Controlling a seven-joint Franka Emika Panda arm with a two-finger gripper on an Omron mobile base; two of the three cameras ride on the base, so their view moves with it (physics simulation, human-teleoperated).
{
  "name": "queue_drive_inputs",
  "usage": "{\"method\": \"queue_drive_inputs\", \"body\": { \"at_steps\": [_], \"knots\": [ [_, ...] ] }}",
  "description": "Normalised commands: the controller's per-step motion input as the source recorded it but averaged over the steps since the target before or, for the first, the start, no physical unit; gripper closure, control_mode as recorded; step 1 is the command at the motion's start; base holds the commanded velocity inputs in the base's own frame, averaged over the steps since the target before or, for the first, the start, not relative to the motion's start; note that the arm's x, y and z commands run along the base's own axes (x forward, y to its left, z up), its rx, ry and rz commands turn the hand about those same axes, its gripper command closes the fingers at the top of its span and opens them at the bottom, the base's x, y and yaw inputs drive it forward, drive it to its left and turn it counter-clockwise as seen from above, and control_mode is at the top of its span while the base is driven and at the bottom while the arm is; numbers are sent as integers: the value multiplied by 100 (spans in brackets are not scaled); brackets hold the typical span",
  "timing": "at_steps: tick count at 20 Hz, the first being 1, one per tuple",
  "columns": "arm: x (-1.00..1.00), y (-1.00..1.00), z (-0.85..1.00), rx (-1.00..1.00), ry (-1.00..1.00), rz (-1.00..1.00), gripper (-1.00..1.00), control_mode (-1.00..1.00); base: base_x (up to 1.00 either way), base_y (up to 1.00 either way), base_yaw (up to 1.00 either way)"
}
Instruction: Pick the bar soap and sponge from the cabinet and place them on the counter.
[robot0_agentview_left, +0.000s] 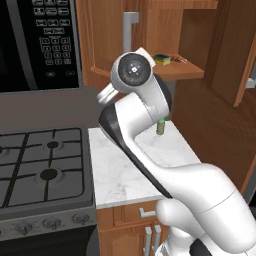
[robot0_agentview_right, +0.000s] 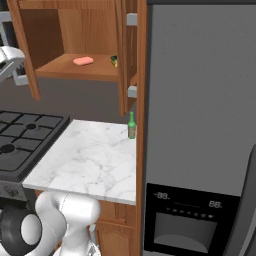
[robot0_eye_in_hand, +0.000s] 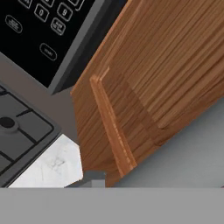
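The cabinet (robot0_agentview_right: 75, 60) is standing open while the marble table (robot0_agentview_right: 90, 155) is carrying neither task item, the bar soap (robot0_agentview_right: 83, 61) and the sponge (robot0_agentview_left: 162, 59) are both lying on the shelf, so nothing is yet delivered; the fingers' state cannot be told.

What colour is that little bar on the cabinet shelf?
Salmon pink; the bar soap shows best in the right base view.

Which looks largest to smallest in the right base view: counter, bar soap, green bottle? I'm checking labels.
1. counter
2. green bottle
3. bar soap

The soap lies farther from the camera, so the last two are not certain.
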Motion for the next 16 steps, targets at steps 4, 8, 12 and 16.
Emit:
{"method": "queue_drive_inputs", "body": {
  "at_steps": [4, 8, 12, 16],
  "knots": [
    [0, 7, -8, -10, 0, -7, -100, -100, 0, 0, 0],
    [-2, 1, -1, -7, 0, -6, -100, -100, 0, 0, 0],
    [-9, 15, 0, -4, -3, -1, -100, -100, 0, 0, 0],
    [-29, 14, 10, 0, -11, 0, -100, -100, 0, 0, 0]
  ]
}}
